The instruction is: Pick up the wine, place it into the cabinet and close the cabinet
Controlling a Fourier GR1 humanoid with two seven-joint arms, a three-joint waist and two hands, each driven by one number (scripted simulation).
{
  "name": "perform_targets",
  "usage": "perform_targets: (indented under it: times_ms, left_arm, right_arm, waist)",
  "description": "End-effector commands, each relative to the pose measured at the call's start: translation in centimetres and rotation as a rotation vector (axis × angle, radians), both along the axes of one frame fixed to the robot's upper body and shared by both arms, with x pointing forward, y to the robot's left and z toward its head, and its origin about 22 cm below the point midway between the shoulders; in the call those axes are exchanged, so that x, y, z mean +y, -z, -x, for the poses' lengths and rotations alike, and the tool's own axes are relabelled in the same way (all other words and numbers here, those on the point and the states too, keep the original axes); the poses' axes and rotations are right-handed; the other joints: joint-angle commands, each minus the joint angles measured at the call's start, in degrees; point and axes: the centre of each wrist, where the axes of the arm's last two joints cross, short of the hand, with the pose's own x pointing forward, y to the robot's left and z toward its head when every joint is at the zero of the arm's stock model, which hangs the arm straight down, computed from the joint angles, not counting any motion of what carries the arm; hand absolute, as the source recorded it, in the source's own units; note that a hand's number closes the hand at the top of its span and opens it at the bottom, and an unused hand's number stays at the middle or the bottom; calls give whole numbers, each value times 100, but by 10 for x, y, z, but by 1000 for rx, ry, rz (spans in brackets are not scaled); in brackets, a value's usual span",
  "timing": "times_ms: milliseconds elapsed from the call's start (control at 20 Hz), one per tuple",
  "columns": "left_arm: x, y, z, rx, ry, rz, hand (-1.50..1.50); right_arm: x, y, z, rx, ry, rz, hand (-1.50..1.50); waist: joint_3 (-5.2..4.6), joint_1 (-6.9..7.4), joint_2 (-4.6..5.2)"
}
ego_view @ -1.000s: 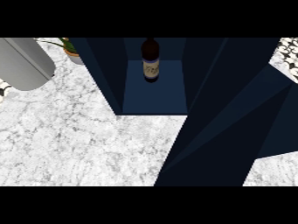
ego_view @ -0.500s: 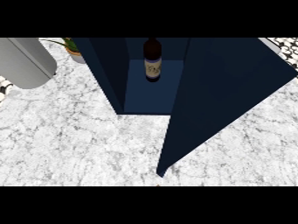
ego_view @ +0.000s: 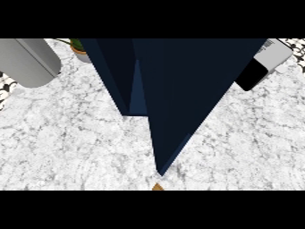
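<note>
Cabinet (ego_view: 181, 89) door beside right robot hand (ego_view: 250, 76)

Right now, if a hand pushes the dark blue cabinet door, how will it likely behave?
The dark blue cabinet door looks like a flat, stiff panel, so it should swing as one piece rather than bend. It is only partly closed, still standing well out, so much travel probably remains. Its smooth face may be slippery.

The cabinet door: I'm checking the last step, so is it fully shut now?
Not fully shut. The cabinet door still stands at an angle, leaving a gap where the interior shows. The wine cannot be seen.
</note>
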Motion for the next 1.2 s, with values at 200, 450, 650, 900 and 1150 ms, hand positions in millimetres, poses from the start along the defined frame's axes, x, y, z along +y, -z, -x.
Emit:
perform_targets:
  times_ms: [200,450,650,900,1150]
  left_arm:
    - [-2,-1,-15,-1,3,13,-150]
    - [-3,3,-18,11,-29,11,-150]
    - [0,1,-10,0,-24,1,-150]
    - [-5,-2,-18,6,-51,18,-150]
    - [4,2,-24,-3,-34,1,-150]
  right_arm:
    - [72,-35,-57,-12,-20,-70,150]
    - [99,-60,-80,-39,18,-70,150]
    - [112,-72,-120,-173,96,1,150]
    - [106,-82,-159,-172,175,40,150]
    - [91,-54,-214,-118,191,27,150]
  waist:
    - [3,70,45]
    - [11,-30,7]
    - [12,9,7]
    - [16,-91,1]
    - [15,-54,39]
